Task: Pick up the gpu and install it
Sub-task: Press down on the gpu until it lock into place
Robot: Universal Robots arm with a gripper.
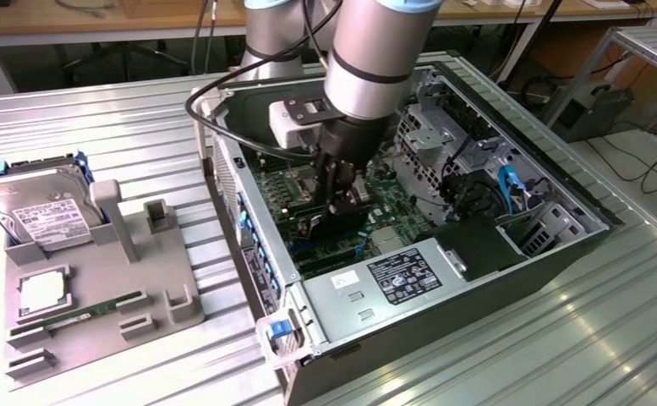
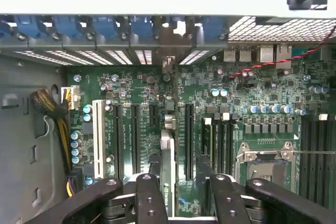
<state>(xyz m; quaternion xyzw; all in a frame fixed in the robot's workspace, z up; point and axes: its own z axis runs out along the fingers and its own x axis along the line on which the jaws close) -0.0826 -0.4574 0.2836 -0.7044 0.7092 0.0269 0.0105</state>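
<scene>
The gpu point(image 2: 167, 163) is a thin black card seen edge-on, standing upright on the green motherboard point(image 2: 252, 90) among the black expansion slots. Its silvery bracket point(image 2: 168, 65) reaches the case's rear slot openings. My gripper point(image 2: 185, 182) straddles the card with its fingers point(image 2: 149, 190) apart. One finger is close beside the card, and a gap with board showing separates the card from the other. In the exterior view, the gripper point(image 1: 345, 201) is deep inside the open computer case point(image 1: 554, 241), with the black gpu point(image 1: 334, 227) below it.
On the exterior view's left, a grey fixture point(image 1: 108, 283) holds a silver hard drive point(image 1: 41, 211), a CPU point(image 1: 44, 290) and a green memory stick point(image 1: 80, 315). The power supply point(image 1: 391, 279) and drive cages point(image 1: 441, 127) crowd the case. A yellow cable bundle point(image 2: 50, 108) lies beside the slots.
</scene>
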